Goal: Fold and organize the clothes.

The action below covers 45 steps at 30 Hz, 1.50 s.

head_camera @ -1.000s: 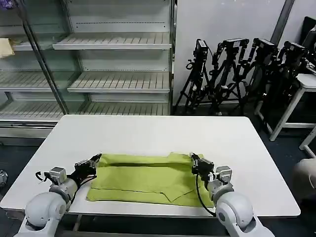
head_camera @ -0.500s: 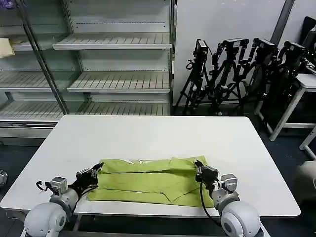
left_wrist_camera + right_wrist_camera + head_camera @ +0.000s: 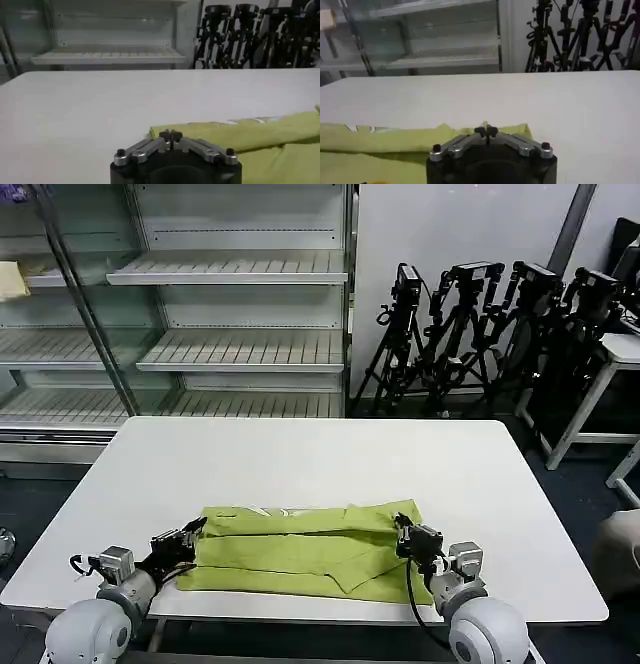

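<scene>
Two tools pinch T-shirt (image 3: 300,546) ends: left tool (image 3: 193,532), right tool (image 3: 403,534).

The left hand (image 3: 171,135) sits low over the white desk (image 3: 100,110), its dark round body below and two silver finger links angling up to black tips that meet with no gap between them. The tips lie right at the near corner of the lime yellow-green T-shirt (image 3: 260,140), where a folded edge comes to a point; whether cloth is pinched between them cannot be told. The shirt stretches away from that corner as a long folded band with a second layer beneath it, and a pale strip shows along its upper fold. Beyond the desk stand a shelf rack (image 3: 107,52) and a cluster of black tripods (image 3: 250,30).
</scene>
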Available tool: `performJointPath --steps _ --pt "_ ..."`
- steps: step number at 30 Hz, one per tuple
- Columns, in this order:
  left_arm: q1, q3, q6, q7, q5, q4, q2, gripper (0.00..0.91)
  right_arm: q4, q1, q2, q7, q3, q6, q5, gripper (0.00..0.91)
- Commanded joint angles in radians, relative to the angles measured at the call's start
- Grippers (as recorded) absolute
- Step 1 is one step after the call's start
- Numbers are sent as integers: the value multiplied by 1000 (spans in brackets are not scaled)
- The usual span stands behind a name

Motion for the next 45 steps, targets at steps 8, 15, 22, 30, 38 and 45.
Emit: performJointPath --steps 8,15,22,30,38,45 --pt "37 -23 9 4 -3 -31 1 20 11 -19 -2 0 2 -8 3 0" --pt "50 -35 13 5 -3 -37 3 20 3 -24 2 -1 -5 -11 -1 0" --pt "70 -42 32 6 6 -61 1 907 6 -27 3 1 -4 -31 -17 907" --pt "103 -116 47 -67 -81 -164 -1 907 49 -63 1 -4 38 -25 -87 907" --pt "138 -12 47 -335 -146 -183 -69 907 131 -136 7 2 67 -9 -113 907" --pt "132 51 47 -382 -132 -150 -101 907 156 -153 10 2 69 0 -137 907"
